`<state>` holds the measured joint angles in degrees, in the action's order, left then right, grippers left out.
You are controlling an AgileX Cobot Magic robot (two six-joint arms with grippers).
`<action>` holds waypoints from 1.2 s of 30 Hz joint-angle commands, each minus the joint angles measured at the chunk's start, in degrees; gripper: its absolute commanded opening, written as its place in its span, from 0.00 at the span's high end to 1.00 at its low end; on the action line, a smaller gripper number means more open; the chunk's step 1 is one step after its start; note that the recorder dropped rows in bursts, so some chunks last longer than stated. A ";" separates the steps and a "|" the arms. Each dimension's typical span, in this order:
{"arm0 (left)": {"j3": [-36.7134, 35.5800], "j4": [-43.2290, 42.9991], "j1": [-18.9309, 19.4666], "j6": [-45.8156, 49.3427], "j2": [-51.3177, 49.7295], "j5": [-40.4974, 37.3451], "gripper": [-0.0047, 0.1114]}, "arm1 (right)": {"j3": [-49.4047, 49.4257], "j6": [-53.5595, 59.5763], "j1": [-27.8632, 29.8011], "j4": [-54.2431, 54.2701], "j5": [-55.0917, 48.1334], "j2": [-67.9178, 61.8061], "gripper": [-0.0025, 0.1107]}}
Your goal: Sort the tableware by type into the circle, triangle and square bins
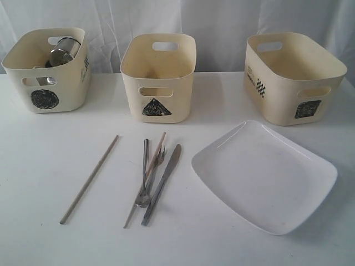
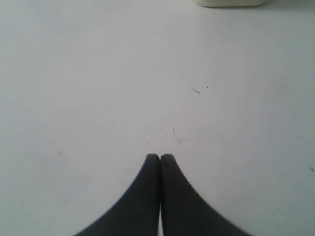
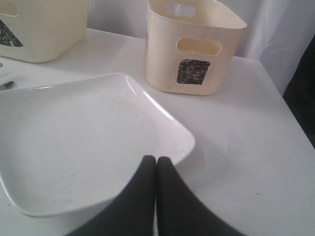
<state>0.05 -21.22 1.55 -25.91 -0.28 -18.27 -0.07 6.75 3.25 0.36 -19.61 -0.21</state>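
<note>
Right wrist view: with right gripper (image 3: 156,160) shut and empty by the plate (image 3: 74,142) corner, best to open, straddle the raised rim, clamp firmly, then lift toward the square bin (image 3: 165,64).

My white table (image 1: 44,166) is carrying three cream tubs along its back: the circle bin (image 1: 44,72), triangle bin (image 1: 158,83) and square bin (image 1: 288,83). Nearer me, a lone chopstick (image 1: 89,180) is lying apart, a second chopstick (image 1: 135,201) is crossing the fork (image 1: 151,180) beside the knife (image 1: 162,185), and the white plate (image 1: 266,177) is sitting before the square bin.

Left gripper (image 2: 159,156), right gripper (image 3: 156,158): jaws together.
</note>
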 commanded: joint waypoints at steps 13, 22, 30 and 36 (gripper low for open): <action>-0.05 0.20 0.05 0.27 0.28 -0.79 0.95 | 0.07 -0.22 -0.37 7.63 11.27 0.21 0.98; -0.05 0.20 0.05 0.27 0.28 -0.79 0.95 | 0.07 -9.14 -0.37 33.96 42.29 0.21 0.98; -0.05 0.20 0.05 0.27 0.28 -0.79 0.95 | -0.75 -18.58 -0.37 36.16 70.76 0.21 0.98; -0.05 0.20 0.05 0.27 0.28 -0.79 0.95 | -10.60 -22.56 -0.37 40.00 77.76 0.21 0.98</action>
<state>0.05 -21.10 1.55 -25.81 -0.28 -18.27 -5.68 -12.53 3.25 39.16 55.67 0.00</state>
